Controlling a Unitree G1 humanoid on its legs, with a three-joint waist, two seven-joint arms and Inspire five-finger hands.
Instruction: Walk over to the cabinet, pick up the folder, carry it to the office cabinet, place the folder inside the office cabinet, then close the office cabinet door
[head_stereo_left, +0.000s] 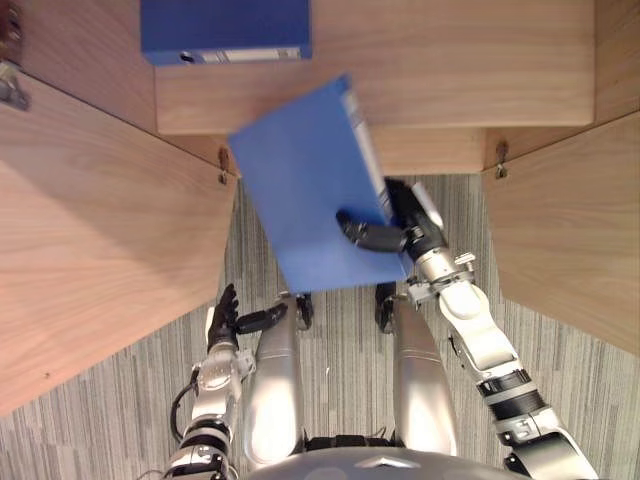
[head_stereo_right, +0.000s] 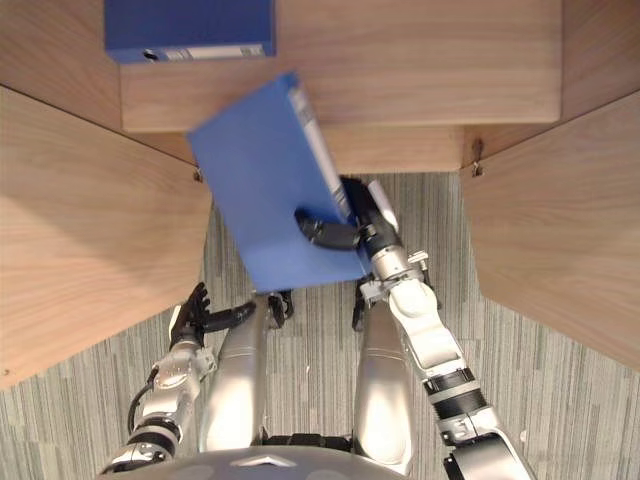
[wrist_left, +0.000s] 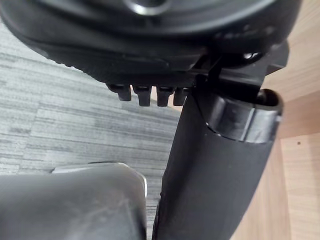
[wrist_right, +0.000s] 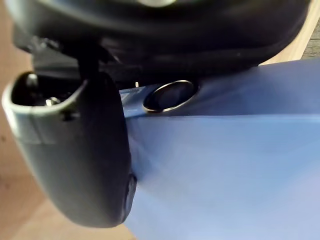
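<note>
Your left hand hangs relaxed; your right hand clamps the folder before the open office cabinet: placing and door-closing remain.

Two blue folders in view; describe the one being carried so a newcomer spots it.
Find the open wooden cabinet with both doors swung out. Over its front edge, a blue folder hangs tilted in the right hand. The other blue folder lies square on the shelf, far left, untouched.
</note>
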